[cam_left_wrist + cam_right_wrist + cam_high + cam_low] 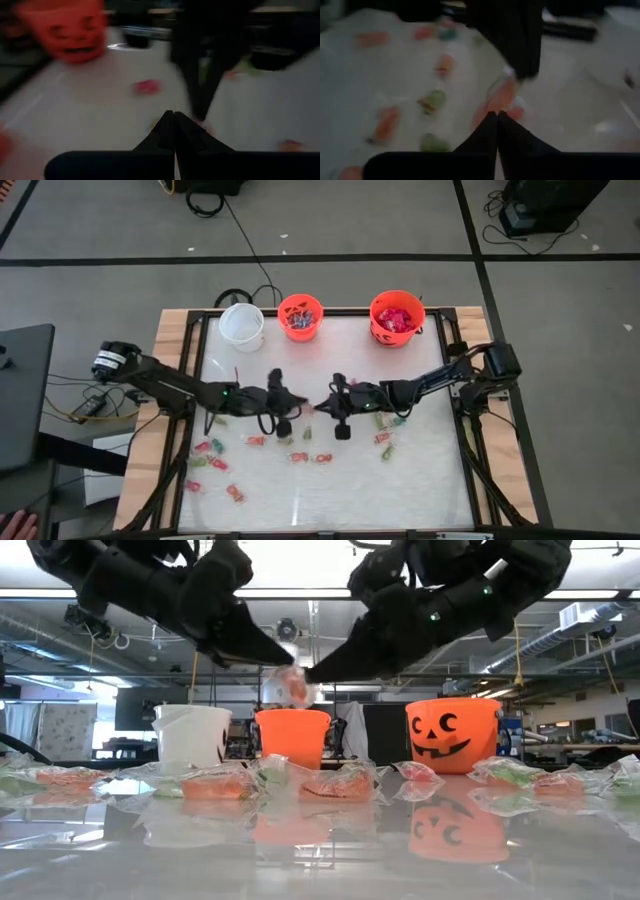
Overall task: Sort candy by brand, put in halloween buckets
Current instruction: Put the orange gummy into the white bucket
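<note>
Looking across the glossy white surface [400,470], I see both clenched claws, left [283,662] and right [312,672], pinching one wrapped candy [292,684]; open-ceilinged workshop behind.

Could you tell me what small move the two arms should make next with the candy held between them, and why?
Probably the right tool should let go. Both tools meet in the air above the table's middle, pinching one orange wrapped candy between their tips, and the left tool looks shut on it. Once released, the left arm could carry it toward the buckets.
</note>
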{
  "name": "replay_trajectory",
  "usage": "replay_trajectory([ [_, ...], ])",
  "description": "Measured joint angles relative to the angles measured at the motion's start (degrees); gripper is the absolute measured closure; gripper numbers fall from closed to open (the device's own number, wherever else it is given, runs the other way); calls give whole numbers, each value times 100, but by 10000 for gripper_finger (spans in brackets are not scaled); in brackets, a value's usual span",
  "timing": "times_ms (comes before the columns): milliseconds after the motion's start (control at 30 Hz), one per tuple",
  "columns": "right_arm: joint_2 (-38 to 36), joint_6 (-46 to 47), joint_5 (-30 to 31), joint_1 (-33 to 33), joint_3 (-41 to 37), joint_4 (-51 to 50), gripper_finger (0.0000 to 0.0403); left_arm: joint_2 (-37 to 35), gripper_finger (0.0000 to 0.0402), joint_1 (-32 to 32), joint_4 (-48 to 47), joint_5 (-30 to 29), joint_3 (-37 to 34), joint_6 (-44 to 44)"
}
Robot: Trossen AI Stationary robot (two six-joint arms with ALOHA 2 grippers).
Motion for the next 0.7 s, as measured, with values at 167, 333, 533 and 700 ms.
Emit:
replay_trajectory([
  [167,3,612,501,31,-30,-779,391,-916,399,459,-1301,-856,11,-617],
  [333,-30,652,597,22,-13,-701,353,-1901,400,1359,-2153,-803,13,-1223],
  [533,-21,650,574,40,-18,-659,340,-2912,400,2405,-2887,-1070,9,-1472],
  [700,-21,619,579,40,-20,-672,341,-3002,400,3168,-3915,-1378,11,-2145],
])
